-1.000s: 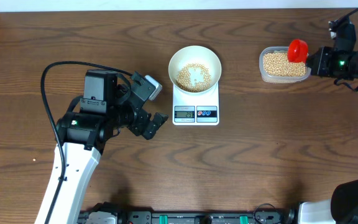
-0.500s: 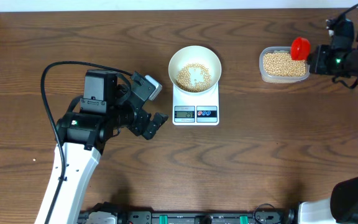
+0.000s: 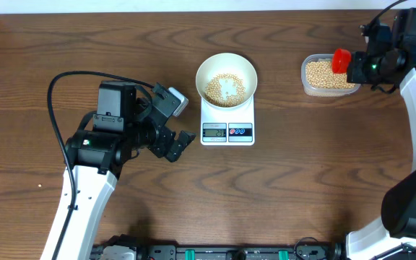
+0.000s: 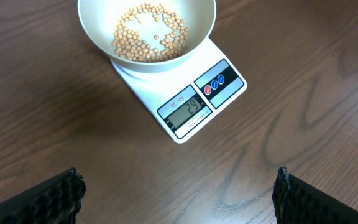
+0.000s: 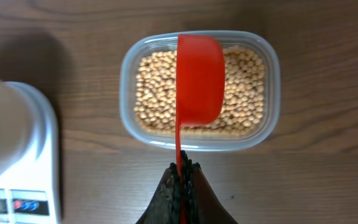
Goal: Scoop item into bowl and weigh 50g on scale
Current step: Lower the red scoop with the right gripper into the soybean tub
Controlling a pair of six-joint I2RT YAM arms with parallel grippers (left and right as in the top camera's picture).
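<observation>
A white bowl (image 3: 226,78) holding a thin layer of tan beans (image 3: 224,88) sits on the white scale (image 3: 227,124); both also show in the left wrist view, the bowl (image 4: 98,37) on the scale (image 4: 185,106), whose display reads 29. A clear container (image 3: 328,75) full of beans stands at the right. My right gripper (image 3: 358,66) is shut on the handle of a red scoop (image 3: 341,59), held above the container; the scoop (image 5: 199,78) shows its back over the beans (image 5: 247,87). My left gripper (image 3: 181,123) is open and empty left of the scale.
The left arm's black cable (image 3: 71,78) loops over the table at the left. The table's far edge (image 3: 193,10) runs along the top. The container's rim (image 5: 126,81) lies well to the right of the scale.
My right gripper has swung left and turned with the red scoop, which now sits further over the container. The left arm, bowl and scale have not moved.
</observation>
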